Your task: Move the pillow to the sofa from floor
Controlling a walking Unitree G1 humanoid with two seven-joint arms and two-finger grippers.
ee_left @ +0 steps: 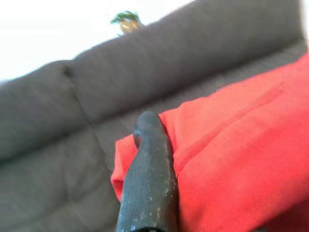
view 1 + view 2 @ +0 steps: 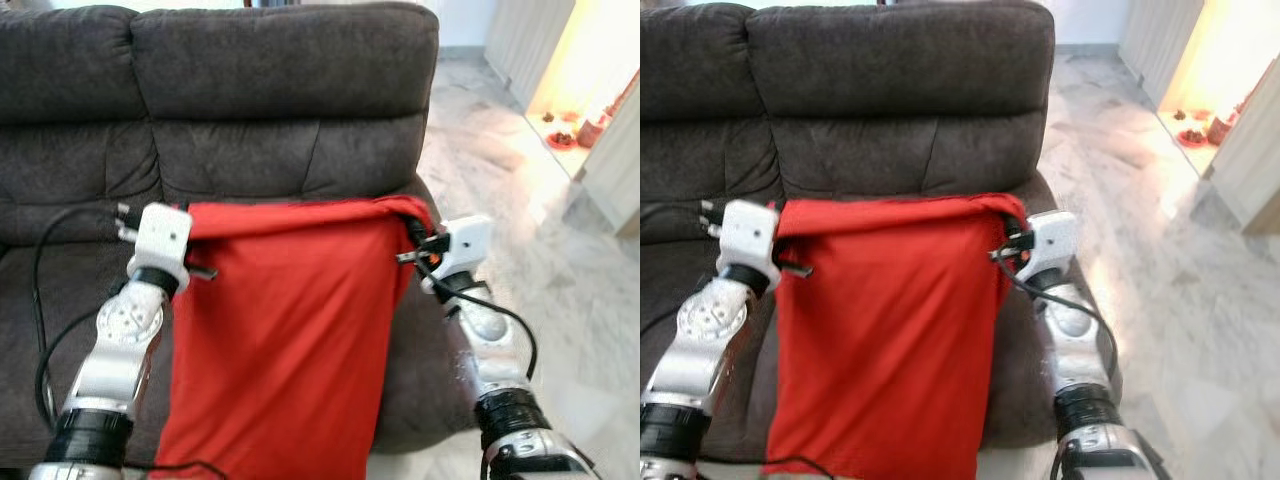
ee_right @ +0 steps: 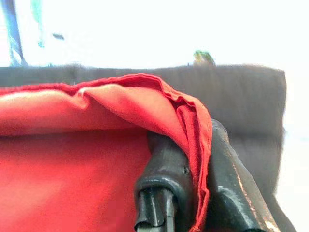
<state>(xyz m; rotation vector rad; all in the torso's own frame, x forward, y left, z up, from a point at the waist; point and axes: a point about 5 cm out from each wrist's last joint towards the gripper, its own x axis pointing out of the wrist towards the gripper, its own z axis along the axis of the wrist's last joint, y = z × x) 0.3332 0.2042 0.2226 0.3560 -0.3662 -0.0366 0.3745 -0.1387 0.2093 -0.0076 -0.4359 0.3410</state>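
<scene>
Both hands clamp red pillow (image 2: 285,340) top corners before sofa (image 2: 250,110).

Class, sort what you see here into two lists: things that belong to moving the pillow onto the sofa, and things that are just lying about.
Belongs to the job:
red pillow, held up by its top corners
sofa
left gripper, at one corner
right gripper, shut on the other corner

Just lying about:
red items on the floor by the far doorway
marble floor

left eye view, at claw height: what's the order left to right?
Sofa seat → left claw → red pillow → right claw → marble floor.
</scene>
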